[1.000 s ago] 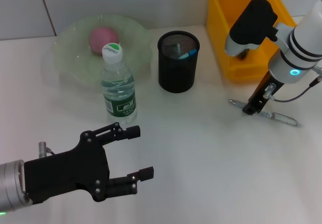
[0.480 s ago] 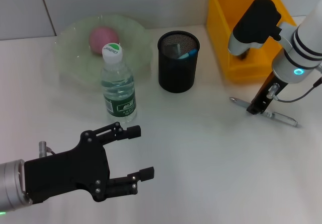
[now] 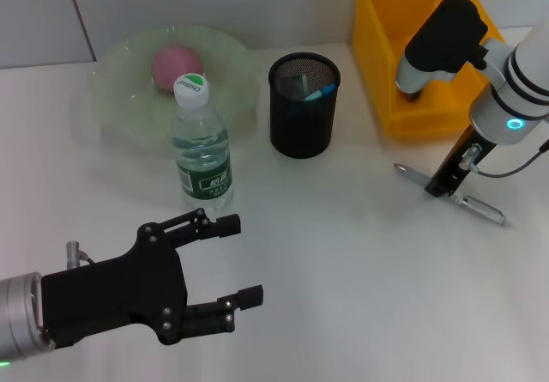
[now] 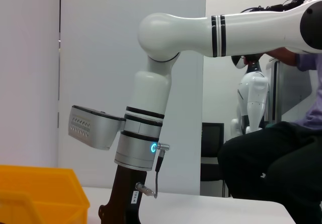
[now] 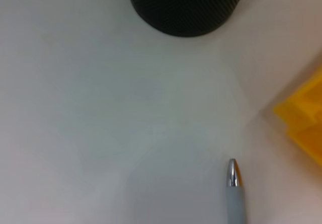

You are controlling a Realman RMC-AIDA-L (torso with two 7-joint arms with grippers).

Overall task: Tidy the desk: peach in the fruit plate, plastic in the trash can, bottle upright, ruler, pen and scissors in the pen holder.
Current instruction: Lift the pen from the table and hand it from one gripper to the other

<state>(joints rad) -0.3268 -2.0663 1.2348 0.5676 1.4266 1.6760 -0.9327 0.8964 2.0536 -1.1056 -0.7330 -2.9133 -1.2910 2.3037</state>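
A pink peach (image 3: 176, 63) lies in the pale green fruit plate (image 3: 120, 99) at the back left. In front of the plate a clear bottle (image 3: 202, 146) stands upright. The black mesh pen holder (image 3: 304, 107) at centre holds a few items. On the table to the right lies a silver pen (image 3: 476, 205), whose tip (image 5: 232, 171) shows in the right wrist view. My right gripper (image 3: 446, 180) is lowered onto the pen's middle. My left gripper (image 3: 233, 260) hovers open and empty at the near left. No ruler, scissors or plastic shows.
A yellow bin (image 3: 420, 47) stands at the back right, just behind my right arm; its corner (image 4: 35, 191) shows in the left wrist view, where a seated person (image 4: 271, 153) is also in the background.
My right gripper has shifted a little to the right along the table, and the pen has turned slightly with it. The left arm has not moved.
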